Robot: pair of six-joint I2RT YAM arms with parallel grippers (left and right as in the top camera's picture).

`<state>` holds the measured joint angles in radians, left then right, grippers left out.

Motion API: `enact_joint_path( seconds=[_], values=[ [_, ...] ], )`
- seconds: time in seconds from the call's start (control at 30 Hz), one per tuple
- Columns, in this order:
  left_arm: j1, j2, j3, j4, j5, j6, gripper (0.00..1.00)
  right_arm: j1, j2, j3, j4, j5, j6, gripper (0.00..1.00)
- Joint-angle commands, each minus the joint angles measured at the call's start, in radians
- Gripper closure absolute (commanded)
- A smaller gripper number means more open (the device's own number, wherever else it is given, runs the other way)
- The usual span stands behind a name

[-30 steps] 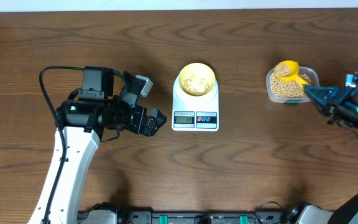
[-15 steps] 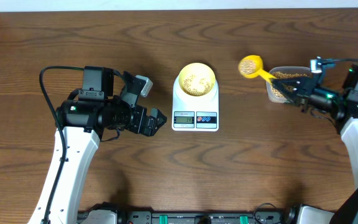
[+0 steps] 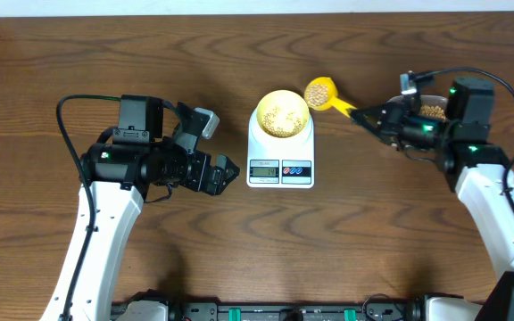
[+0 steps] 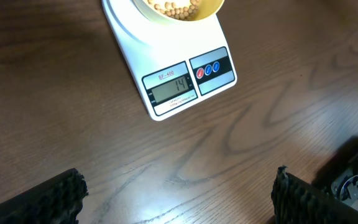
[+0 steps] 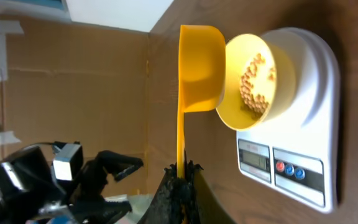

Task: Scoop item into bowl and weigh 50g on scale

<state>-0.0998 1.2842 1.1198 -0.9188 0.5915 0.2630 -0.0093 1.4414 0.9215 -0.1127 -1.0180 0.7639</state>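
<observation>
The white scale [image 3: 280, 150] stands mid-table with the pale yellow bowl [image 3: 281, 113] on its platform. A layer of beans [image 3: 281, 117] lies in the bowl. My right gripper [image 3: 364, 114] is shut on the handle of a bright yellow scoop [image 3: 319, 92] that is filled with beans. The scoop's cup hangs just right of the bowl's rim. In the right wrist view the scoop [image 5: 201, 68] overlaps the rim of the bowl [image 5: 281, 68]. My left gripper [image 3: 219, 147] stands open left of the scale, empty. In the left wrist view the scale [image 4: 135, 50] shows its display.
A clear plastic tub [image 3: 433, 110] of beans sits at the right, mostly hidden behind my right arm. Bare brown wood surrounds the scale. The left arm's body lies at the table's left.
My right gripper has lifted the filled scoop out of the tub and carried it left to the bowl's rim. The left arm has not moved.
</observation>
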Motion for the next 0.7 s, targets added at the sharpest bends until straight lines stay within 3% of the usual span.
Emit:
enact_joint_path(
  seconds=[0.0, 0.67],
  values=[
    [0.005, 0.004, -0.006, -0.003, -0.009, 0.006, 0.02, 0.051, 0.003, 0.013, 0.049, 0.072, -0.041, 0.99],
    [0.005, 0.004, -0.006, -0.003, -0.009, 0.006, 0.02, 0.157, 0.003, 0.013, 0.097, 0.259, -0.374, 0.99]
  ],
)
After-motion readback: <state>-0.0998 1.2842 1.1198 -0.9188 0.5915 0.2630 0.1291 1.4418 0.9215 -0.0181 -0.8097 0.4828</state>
